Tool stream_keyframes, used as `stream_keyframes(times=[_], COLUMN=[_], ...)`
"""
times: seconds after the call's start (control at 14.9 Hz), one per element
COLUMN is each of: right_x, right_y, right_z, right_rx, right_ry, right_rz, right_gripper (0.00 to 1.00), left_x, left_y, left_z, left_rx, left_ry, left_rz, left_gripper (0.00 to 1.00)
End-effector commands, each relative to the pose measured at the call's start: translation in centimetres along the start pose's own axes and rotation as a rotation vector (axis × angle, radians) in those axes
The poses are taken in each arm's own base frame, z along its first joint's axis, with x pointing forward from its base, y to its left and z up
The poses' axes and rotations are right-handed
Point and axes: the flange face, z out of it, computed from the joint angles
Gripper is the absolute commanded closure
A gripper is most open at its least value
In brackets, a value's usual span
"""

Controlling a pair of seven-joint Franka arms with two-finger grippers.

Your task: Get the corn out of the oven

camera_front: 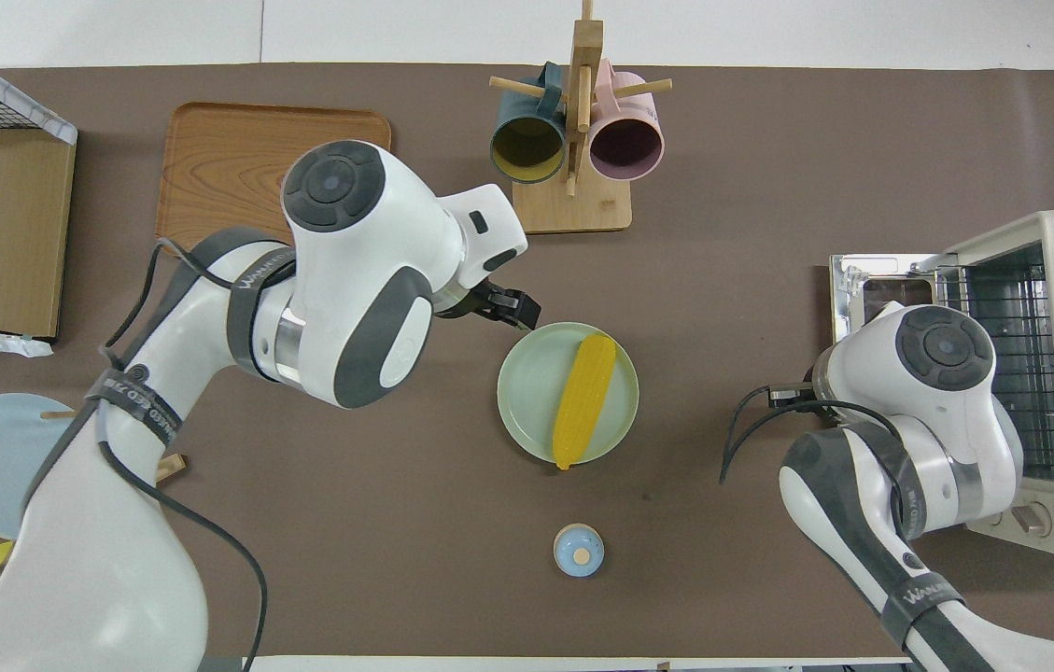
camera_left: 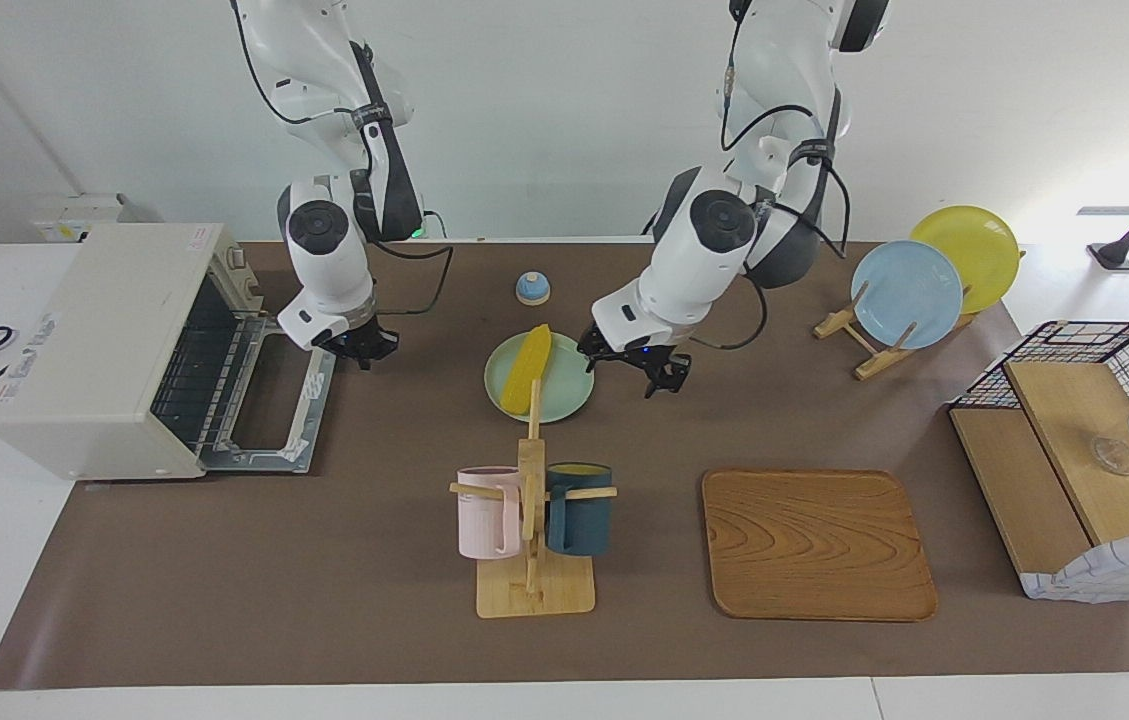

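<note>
Pincer on my right arm, at centre left of the facing frame, is pinched shut on nothing and hangs just beside the dropped door of the oven, by the edge nearer the plate. My left pincer, just right of frame centre, has its jaws spread wide and empty, close beside the green plate. The corn lies across that plate in mid-frame, well apart from the oven, whose rack looks bare. I judge the taking-out itself done; what seems to come next is my left pincer reaching for the corn on the plate. In the overhead frame my right arm's own bulk covers its pincer and part of the door; the oven's deepest corner stays in shadow.
</note>
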Motion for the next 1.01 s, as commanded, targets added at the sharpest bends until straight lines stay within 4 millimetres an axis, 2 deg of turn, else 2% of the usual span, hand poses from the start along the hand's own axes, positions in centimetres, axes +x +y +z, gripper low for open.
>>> stream_keyframes(times=[0.0,0.13,0.27,0.34,0.47,0.61,0.67,0.74,0.94], right_x=[-0.7,-0.9,-1.2,-1.2,-1.2,-1.1,-1.1,-1.1,-1.1], right_y=[2.8,3.3,3.3,3.3,3.3,3.3,3.4,4.4,5.0], right_z=[0.0,0.4,0.7,0.6,0.6,0.6,0.7,0.7,0.9], right_rx=[0.002,0.003,0.004,0.004,0.005,0.007,0.008,0.010,0.010], right_ry=[0.005,0.000,0.002,0.004,0.007,0.014,0.014,0.012,0.005], right_rz=[-0.001,0.006,0.006,0.007,0.013,0.014,0.009,0.027,0.030], right_gripper=[1.00,1.00,1.00,1.00,1.00,1.00,1.00,1.00,1.00], left_x=[1.3,0.8,-0.3,-0.8,-1.0,-2.3,-2.8,-3.3,-3.6], left_y=[3.3,4.6,6.6,6.8,6.8,8.7,8.5,8.7,9.0], left_z=[2.5,3.3,6.1,7.1,7.6,9.0,9.7,10.4,11.0], left_rx=[-0.002,0.013,0.025,0.037,0.042,0.046,0.046,0.048,0.048], left_ry=[-0.003,-0.001,-0.002,-0.006,-0.009,-0.017,-0.008,-0.004,0.005], left_rz=[-0.022,-0.012,-0.032,-0.028,-0.054,-0.066,-0.073,-0.069,-0.080], left_gripper=[0.00,0.00,0.00,0.00,0.00,0.00,0.00,0.00,0.00])
